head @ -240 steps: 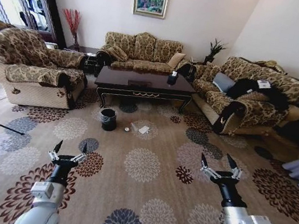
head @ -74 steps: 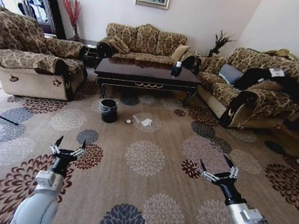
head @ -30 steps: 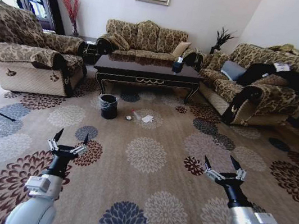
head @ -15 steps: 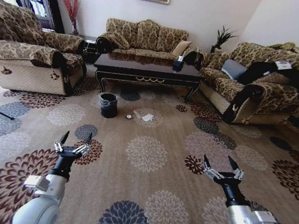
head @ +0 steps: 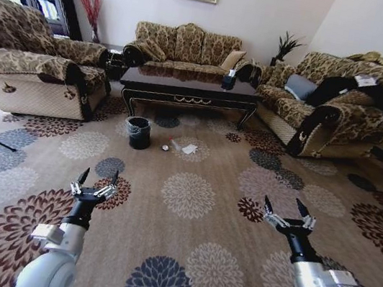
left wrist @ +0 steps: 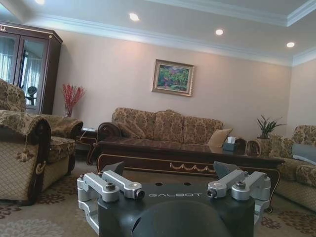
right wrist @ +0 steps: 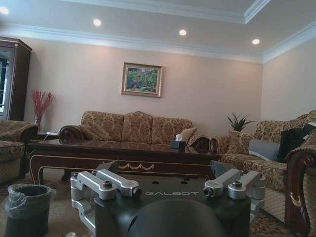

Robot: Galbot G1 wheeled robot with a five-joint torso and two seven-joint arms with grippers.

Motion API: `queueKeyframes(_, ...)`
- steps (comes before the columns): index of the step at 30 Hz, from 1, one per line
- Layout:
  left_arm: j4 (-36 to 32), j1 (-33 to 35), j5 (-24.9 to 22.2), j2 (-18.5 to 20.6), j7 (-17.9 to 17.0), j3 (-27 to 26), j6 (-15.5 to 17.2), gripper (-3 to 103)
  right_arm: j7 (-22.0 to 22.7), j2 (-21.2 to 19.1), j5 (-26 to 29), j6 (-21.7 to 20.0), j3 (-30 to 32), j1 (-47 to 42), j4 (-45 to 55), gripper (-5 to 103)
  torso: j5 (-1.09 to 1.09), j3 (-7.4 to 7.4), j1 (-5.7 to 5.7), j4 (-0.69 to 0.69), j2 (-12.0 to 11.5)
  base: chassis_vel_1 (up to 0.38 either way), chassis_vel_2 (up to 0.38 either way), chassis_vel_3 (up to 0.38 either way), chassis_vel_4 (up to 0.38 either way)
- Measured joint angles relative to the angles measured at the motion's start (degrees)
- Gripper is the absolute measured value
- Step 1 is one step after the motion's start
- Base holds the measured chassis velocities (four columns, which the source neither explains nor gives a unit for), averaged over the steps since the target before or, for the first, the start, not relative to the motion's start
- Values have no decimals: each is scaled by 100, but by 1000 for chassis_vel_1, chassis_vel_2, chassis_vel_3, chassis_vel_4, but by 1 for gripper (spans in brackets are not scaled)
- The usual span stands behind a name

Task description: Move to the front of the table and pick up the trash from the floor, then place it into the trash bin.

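Table nearer, long axis crosswise

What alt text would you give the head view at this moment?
Both arms reach forward over the floor, left end effector and right end effector open and empty. Ahead, the trash bin stands in front of the table, with the trash on the carpet beside it. Patterned sofas surround the table.
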Motion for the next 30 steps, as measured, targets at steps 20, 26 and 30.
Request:
queueKeyframes(20, 127, 28, 513, -96, -32, 41, -20, 100, -169, -89, -94, 50, -37, 131, -211, 100, 0, -362, -154, 0, -517, 0, 0, 0, 0)
queueKeyframes(26, -31, 99, 538, -125, -57, 36, 33, 100, -187, -94, -108, 62, -54, 150, -251, 100, 0, -425, -193, 0, -619, 0, 0, 0, 0)
queueKeyframes(30, -101, 120, 527, -156, -66, 9, 49, 100, -214, -74, -150, 80, -82, 181, -297, 100, 0, -508, -221, 0, -731, 0, 0, 0, 0)
